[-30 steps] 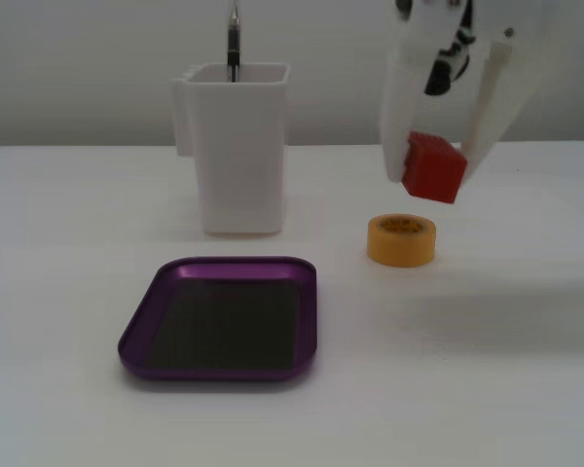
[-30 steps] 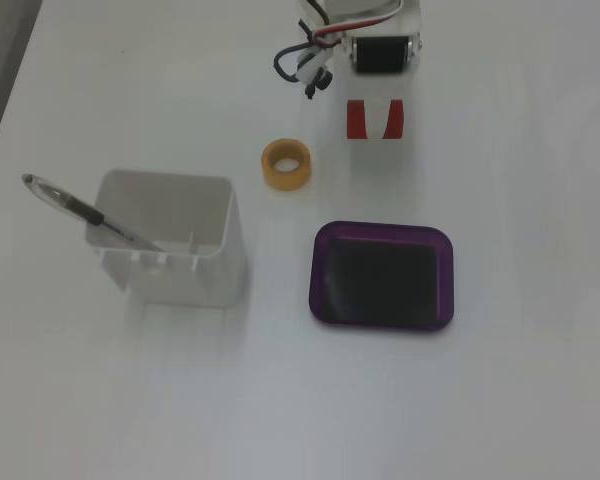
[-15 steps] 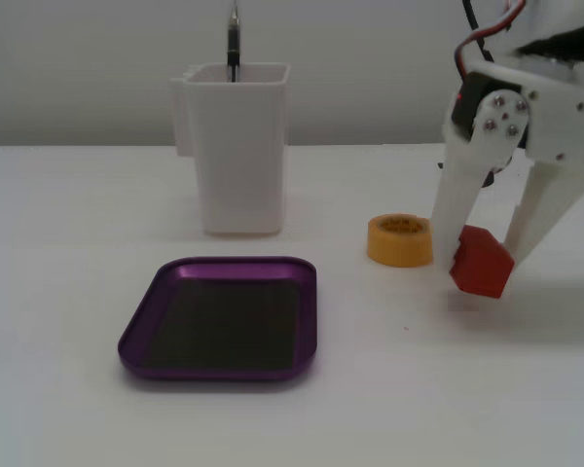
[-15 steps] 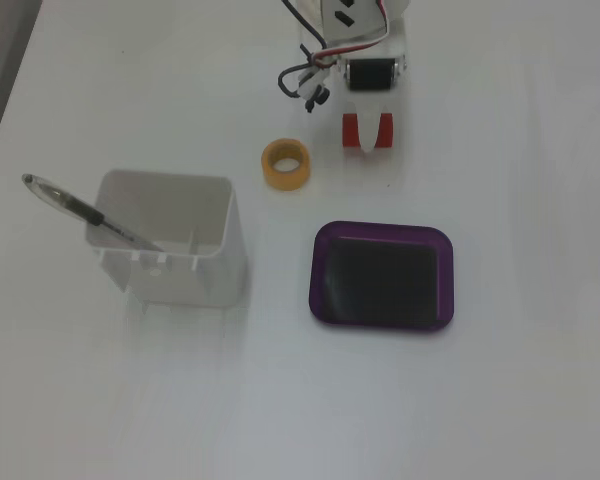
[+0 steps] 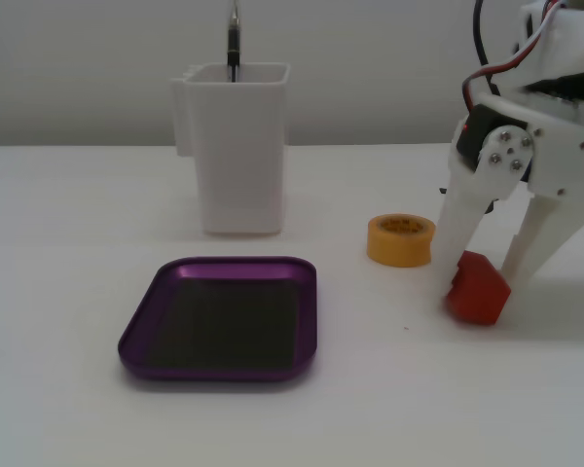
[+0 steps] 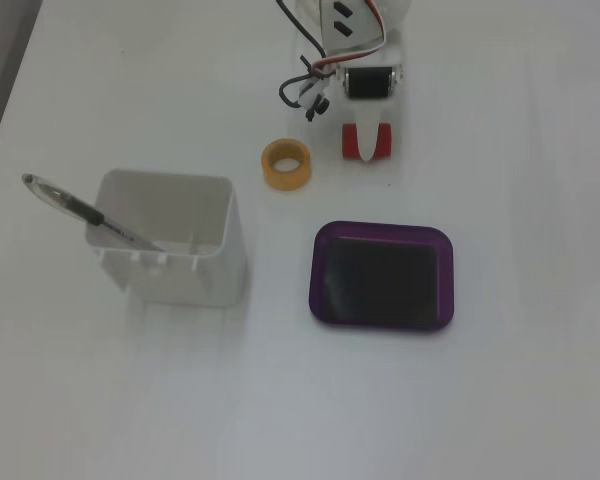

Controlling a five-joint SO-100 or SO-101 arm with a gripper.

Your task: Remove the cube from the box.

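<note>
The red cube (image 5: 478,292) is outside the purple box (image 5: 236,264), on the white table to the right of it, tilted with one corner up. My gripper (image 5: 482,284) reaches down over the cube with one white finger on each side, closed against it. In the fixed view from above, the cube (image 6: 351,145) shows as red on both sides of the gripper (image 6: 367,146). The box (image 6: 320,272) holds nothing; its dark bottom is bare.
A yellow tape roll (image 5: 401,239) lies just left of the cube; it also shows in the view from above (image 6: 286,163). A tall white container (image 5: 238,146) with a pen (image 5: 233,44) in it stands behind the box; from above the container (image 6: 175,240) is left of the box.
</note>
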